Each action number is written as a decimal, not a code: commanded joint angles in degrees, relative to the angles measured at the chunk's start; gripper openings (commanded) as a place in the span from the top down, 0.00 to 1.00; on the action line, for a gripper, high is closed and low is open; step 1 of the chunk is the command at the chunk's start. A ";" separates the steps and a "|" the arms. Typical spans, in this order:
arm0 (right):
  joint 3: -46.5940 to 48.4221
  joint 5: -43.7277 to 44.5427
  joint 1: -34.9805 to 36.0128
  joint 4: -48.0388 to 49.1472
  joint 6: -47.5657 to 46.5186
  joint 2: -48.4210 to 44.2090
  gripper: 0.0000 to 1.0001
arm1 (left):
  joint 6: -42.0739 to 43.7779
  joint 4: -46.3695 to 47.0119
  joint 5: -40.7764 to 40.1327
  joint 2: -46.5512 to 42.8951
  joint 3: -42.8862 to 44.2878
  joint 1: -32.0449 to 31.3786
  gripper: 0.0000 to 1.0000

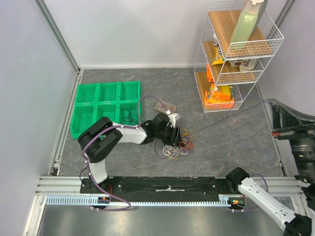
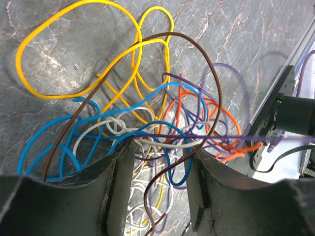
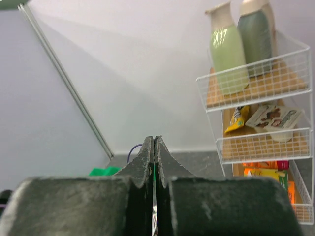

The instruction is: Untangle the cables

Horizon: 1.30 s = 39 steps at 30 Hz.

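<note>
The cables (image 1: 178, 146) lie in a tangled heap at mid-table: yellow (image 2: 59, 93), blue (image 2: 49, 130), white, orange (image 2: 231, 152), brown (image 2: 211, 78) and purple loops. My left gripper (image 1: 177, 135) sits low on the heap's left side. It is open (image 2: 157, 152), its jaws straddling brown, blue and white strands without pinching them. One purple cable (image 1: 231, 116) runs taut from the heap up to my right gripper (image 1: 270, 103), raised at the right. In the right wrist view the right gripper (image 3: 154, 140) is shut, with a purple loop (image 3: 132, 149) showing just behind its tip.
A green compartment bin (image 1: 98, 105) stands left of the heap, with dark wires in its near right cell (image 1: 129, 117). A white wire shelf (image 1: 236, 54) with a bottle and snack packs stands at the back right. A small flat card (image 1: 166, 104) lies behind the left gripper.
</note>
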 commanded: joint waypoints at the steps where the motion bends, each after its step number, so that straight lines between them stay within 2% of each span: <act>1: 3.70 2.83 -0.05 1.33 -3.89 -1.05 1.00 | 0.34 -3.34 -3.31 2.10 -1.92 0.15 0.48; 7: 4.84 4.76 -0.05 0.28 -5.56 -1.67 1.00 | 0.69 -3.43 -3.40 2.54 -1.84 0.23 0.48; 15: 15.47 6.26 -0.05 0.98 -10.22 -0.88 1.00 | 0.87 -3.61 -3.58 2.98 -1.75 0.23 0.49; 18: 16.27 6.26 -0.05 1.59 -11.45 -1.66 1.00 | 0.96 -3.70 -3.66 2.98 -1.57 0.23 0.48; 20: 14.18 6.17 -0.05 2.20 -10.84 -2.63 1.00 | 1.05 -3.70 -3.75 2.81 -1.48 0.32 0.48; 25: 1.00 5.38 -0.05 1.25 -5.92 -5.09 1.00 | 1.13 -3.87 -2.79 1.14 -1.40 0.23 0.48; 27: -3.40 5.20 -0.05 -0.16 -4.78 -5.71 1.00 | 1.57 -3.96 -1.38 -1.22 -1.31 0.23 0.42; 29: -7.53 5.73 -0.05 -1.82 -4.16 -6.15 1.00 | 2.88 -3.52 0.72 -4.29 -0.96 0.15 0.32; 34: -11.76 6.08 -0.05 -7.71 -4.33 -7.20 1.00 | 7.98 -5.45 7.57 -10.97 3.35 0.32 0.18; 37: -11.68 4.59 -0.05 -10.70 -5.56 -7.38 1.00 | 8.95 -5.45 9.69 -16.07 4.93 0.23 0.16; 39: -11.59 3.63 -0.05 -12.29 -6.44 -7.56 1.00 | 9.22 -4.14 11.53 -18.89 5.28 0.23 0.19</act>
